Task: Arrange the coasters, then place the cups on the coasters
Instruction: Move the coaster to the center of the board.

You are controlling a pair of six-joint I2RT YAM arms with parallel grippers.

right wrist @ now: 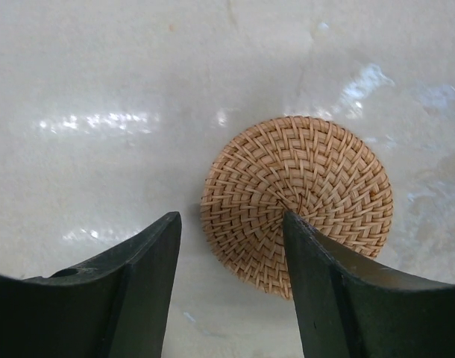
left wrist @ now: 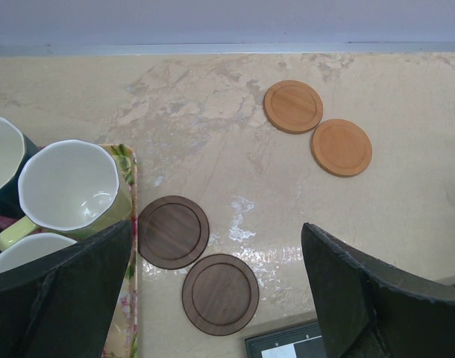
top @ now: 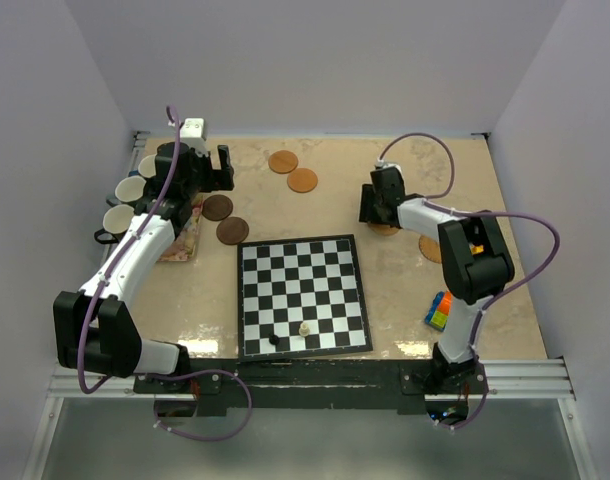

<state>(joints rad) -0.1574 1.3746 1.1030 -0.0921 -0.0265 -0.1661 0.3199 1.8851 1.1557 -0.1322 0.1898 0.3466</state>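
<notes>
No cups (left wrist: 71, 186) are placed on coasters (left wrist: 173, 231) yet. Left gripper (left wrist: 216, 227) is spread empty; right gripper (right wrist: 231, 220) is parted over a woven coaster (right wrist: 324, 186).

Nothing legible anywhere: no words, labels, brands or numbers. The chessboard (top: 303, 297) carries only plain black and white squares (no letters or figures can be made out along its border), the woven coaster (right wrist: 296, 201) only its weave, and the multicoloured block (top: 439, 311) near the table's (top: 345, 165) right edge only colour patches.

Marbled table (top: 405, 285) bears coasters (top: 303, 180), chessboard (top: 303, 295) (mat (top: 180, 245), cube (top: 440, 312)).
</notes>
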